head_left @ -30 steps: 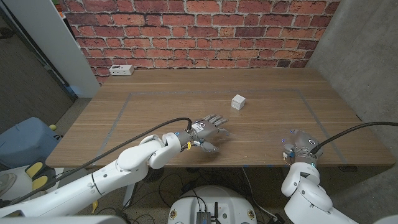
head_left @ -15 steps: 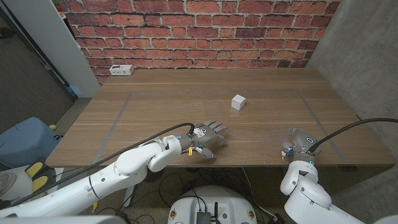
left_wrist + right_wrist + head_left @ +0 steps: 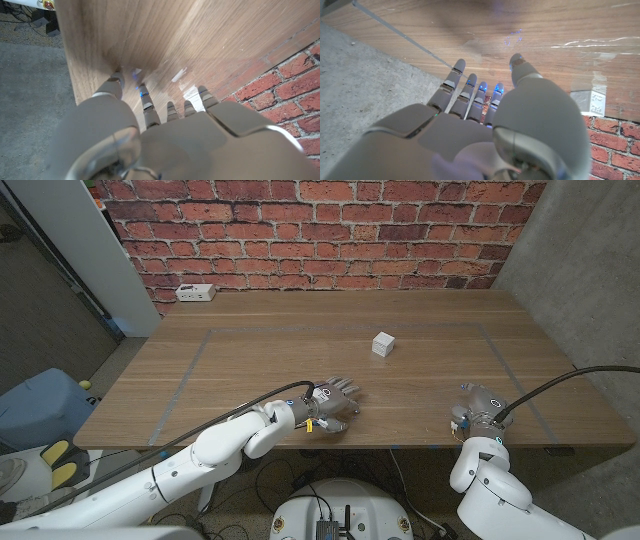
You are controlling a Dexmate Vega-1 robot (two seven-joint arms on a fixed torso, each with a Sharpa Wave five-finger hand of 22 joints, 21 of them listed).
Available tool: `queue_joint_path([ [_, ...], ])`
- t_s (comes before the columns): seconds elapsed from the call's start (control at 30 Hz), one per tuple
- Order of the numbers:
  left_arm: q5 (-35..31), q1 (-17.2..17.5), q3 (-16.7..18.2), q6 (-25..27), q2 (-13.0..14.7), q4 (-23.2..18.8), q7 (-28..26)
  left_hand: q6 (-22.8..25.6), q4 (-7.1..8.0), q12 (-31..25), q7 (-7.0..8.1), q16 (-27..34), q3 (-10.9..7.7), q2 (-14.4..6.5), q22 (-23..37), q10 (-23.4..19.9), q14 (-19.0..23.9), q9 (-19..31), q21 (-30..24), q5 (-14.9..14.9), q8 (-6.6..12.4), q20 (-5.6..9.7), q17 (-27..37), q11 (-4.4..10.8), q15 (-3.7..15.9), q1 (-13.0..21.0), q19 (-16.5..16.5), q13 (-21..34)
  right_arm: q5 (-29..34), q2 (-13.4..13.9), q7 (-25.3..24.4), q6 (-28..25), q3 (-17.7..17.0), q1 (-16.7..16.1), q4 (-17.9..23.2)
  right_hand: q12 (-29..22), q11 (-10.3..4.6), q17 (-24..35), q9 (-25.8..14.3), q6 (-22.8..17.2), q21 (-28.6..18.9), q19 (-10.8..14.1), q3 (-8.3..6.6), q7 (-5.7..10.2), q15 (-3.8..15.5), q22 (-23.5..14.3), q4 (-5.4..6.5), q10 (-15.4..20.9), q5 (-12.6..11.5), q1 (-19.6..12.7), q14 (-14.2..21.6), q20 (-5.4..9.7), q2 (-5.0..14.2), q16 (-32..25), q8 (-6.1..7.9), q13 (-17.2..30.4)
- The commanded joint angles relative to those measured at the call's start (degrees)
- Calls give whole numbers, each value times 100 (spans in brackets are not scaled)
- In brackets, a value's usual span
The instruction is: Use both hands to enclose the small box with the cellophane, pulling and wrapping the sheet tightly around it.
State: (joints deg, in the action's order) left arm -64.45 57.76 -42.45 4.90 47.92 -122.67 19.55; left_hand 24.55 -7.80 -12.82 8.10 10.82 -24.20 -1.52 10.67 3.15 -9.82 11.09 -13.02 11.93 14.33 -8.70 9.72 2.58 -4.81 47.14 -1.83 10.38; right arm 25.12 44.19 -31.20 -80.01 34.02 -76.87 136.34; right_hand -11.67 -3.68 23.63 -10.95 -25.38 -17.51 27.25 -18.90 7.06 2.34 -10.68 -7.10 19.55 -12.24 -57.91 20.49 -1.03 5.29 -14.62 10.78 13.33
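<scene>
- Sitting alone on the bench (image 3: 250, 340) is the small box (image 3: 383, 344), a white cube just right of centre and toward the far side, well apart from both hands.
- Cellophane (image 3: 340, 355) is hard to make out from the head view; the faint lines that trace a wide rectangle on the wood around the box are grey tape.
- Left hand (image 3: 331, 401) hovers low over the near middle of the bench, fingers (image 3: 150, 107) stretched forward and slightly apart, holding nothing.
- From the left wrist view, those fingertips point down at the wood near the bench edge, with glints of shiny film just beyond them.
- Right hand (image 3: 473, 407) is at the near right of the bench, close to the near edge, holding nothing.
- From the right wrist view, its fingers (image 3: 470, 95) reach out straight and a little spread, thumb apart, and the box shows beyond them.
- On the far left corner of the bench lies a white power strip (image 3: 195, 293).
- Behind the bench stands a red brick wall (image 3: 320, 230).
</scene>
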Motion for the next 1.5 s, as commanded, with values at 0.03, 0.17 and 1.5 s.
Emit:
queue_joint_path([
  [0.03, 65, -61, -100, 16, -206, 470, -486, 688, 13, -103, -86, 33, -102, -401, -2, -317, 194, 29, -47, -76, 169, -52, 3, -65, 46, 131, 201, 16, -73, 19, -44, 2, -17, 40, 6, -34, -5, -5, -16, -26, 8, 48, -38, -43, 583, -4, -2, 74, 12, 61, 42, 10, -20, 13, 43, -3],
  [0.17, 363, 24, -9, 1, -263, 649, -1097, 1627, -66, -165, -240, 35, -107, -682, -11, -828, 603, 38, -113, -152, 367, 86, -14, 2, 214, 302, 585, 8, -195, 72, -91, 2, 5, 96, -5, -35, 2, -8, -15, -25, 8, 52, -38, -43, 578, -4, -5, 75, 10, 66, 47, 8, -21, 14, 42, -4],
  [1.5, 2856, 67, 211, 209, -1224, 1710, -4153, 3445, -164, -465, -1229, 16, -307, -845, 28, -3316, 2592, 467, -286, -107, 568, 205, -18, 239, 854, 927, 1571, 20, -794, -24, -1475, 1204, -977, -1190, 88, 19, 236, 23, -6, 179, 166, -96, 810, -203, 296, -13, 460, -201, 15, 1559, -245, -182, -560, 111, -10, -24],
])
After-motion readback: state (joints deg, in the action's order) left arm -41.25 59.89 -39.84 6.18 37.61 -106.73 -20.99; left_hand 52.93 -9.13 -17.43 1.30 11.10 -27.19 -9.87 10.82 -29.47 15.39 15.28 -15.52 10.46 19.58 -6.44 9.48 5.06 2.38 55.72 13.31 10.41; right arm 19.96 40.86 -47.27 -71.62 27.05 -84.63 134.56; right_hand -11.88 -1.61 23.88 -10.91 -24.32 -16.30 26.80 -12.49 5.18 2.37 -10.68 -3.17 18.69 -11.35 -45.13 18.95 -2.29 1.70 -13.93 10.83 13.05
